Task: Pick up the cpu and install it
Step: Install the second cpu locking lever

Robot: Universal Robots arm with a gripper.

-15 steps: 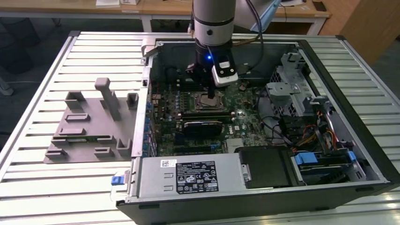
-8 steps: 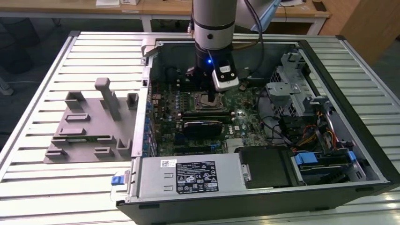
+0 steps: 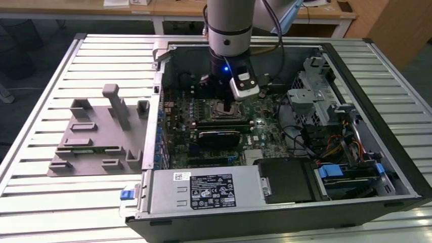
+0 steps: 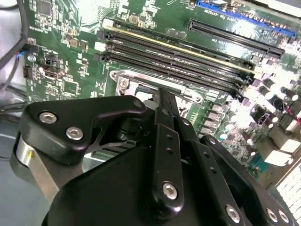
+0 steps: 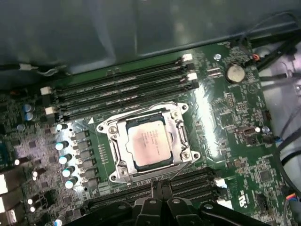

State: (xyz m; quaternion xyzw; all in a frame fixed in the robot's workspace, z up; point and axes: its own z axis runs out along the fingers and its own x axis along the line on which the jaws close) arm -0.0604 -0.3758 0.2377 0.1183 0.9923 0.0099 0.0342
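Slatted grey metal forms the bench (image 3: 81, 55) on which an open computer case (image 3: 398, 152) lies on its side, with a grey moulded parts tray (image 3: 94, 139) resting just beside it toward the exterior view's left. Inside the case, the green motherboard (image 5: 235, 122) spreads beneath the robot arm (image 3: 229, 25), which reaches straight down over the board's middle. Rows of black memory slots (image 5: 117, 94) run along one side of the silver socket frame (image 5: 113, 136), and a second set sits on the other. The cpu (image 5: 149, 145), its pale metal top facing up, lies flat within that frame and appears seated in the socket, square to its edges. The claw (image 5: 160, 188) hangs just above the board beside the socket, its black fingers (image 4: 162, 101) drawn close together with nothing between them. Judged from this moment, doing the step well means confirming the chip sits level and fully inside the frame on all four sides, with no corner riding up, and keeping the claw clear of the neighbouring slots and capacitors (image 5: 63, 157).
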